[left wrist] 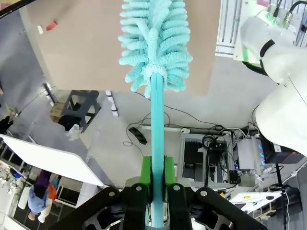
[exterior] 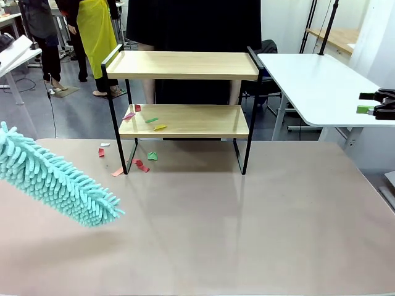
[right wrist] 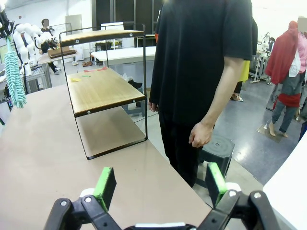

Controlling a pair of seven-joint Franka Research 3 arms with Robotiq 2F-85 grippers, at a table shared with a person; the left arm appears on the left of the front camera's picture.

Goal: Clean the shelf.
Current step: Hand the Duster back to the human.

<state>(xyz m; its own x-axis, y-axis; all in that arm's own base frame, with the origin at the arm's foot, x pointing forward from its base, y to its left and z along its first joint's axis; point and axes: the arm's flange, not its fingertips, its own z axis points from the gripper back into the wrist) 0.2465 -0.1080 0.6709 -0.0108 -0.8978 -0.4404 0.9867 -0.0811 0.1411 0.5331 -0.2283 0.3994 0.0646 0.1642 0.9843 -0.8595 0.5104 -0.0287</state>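
Observation:
The shelf (exterior: 182, 65) stands at the table's far middle, two wooden boards in a black frame. Small red, green and yellow paper scraps (exterior: 151, 120) lie on the left of its lower board. My left gripper (left wrist: 157, 167) is shut on the teal handle of a fluffy duster (left wrist: 156, 43). The duster head (exterior: 55, 182) hangs over the table's left side, short of the shelf. At the far right my right gripper (exterior: 373, 106) stands open and holds nothing. In the right wrist view this gripper (right wrist: 160, 184) faces the shelf (right wrist: 103, 86) and the duster (right wrist: 14, 72) from the side.
More paper scraps (exterior: 141, 164) lie on the table by the shelf's left front leg. A person in black (exterior: 191, 24) stands right behind the shelf, hand (right wrist: 200, 134) hanging at the table's edge. A white table (exterior: 321, 86) stands at the right.

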